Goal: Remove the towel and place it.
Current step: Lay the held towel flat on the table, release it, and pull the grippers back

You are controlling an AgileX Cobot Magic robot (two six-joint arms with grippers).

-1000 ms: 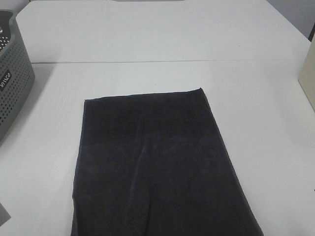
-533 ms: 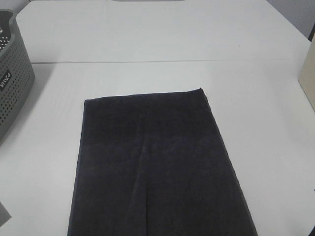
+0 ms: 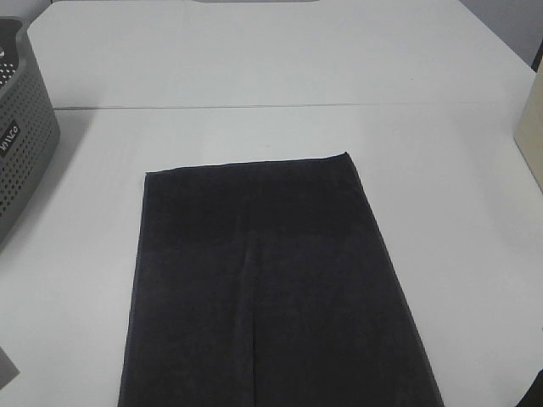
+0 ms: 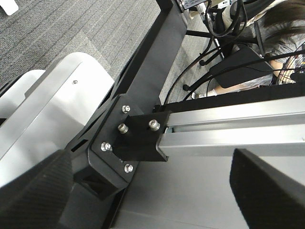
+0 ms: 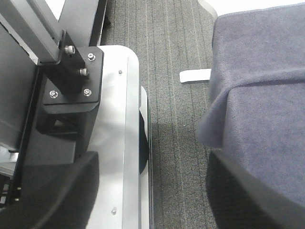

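Lying flat on table point(image 3: 254, 68), towel point(image 3: 271, 280) runs lengthwise toward you, near end draped over table's front edge. Your right gripper point(image 5: 152, 157), spread and empty, hangs just beside drape; left gripper point(image 4: 148, 157), also spread, has no towel near.

Inventory as it stood.
- Dark navy terry towel point(image 3: 271, 288): one.
- Gray perforated basket point(image 3: 21, 144): one.
- Beige object point(image 3: 530, 136), partly seen: one.
- Grippers: two, the left gripper point(image 4: 152, 191) and the right gripper point(image 5: 152, 191). Each showed two black fingers.
- Black bolted brackets: two, the left-wrist bracket point(image 4: 136, 138) and the right-wrist bracket point(image 5: 71, 78).
- White strip point(image 5: 195, 75) on carpet: one.
- Person point(image 4: 286, 33): one.
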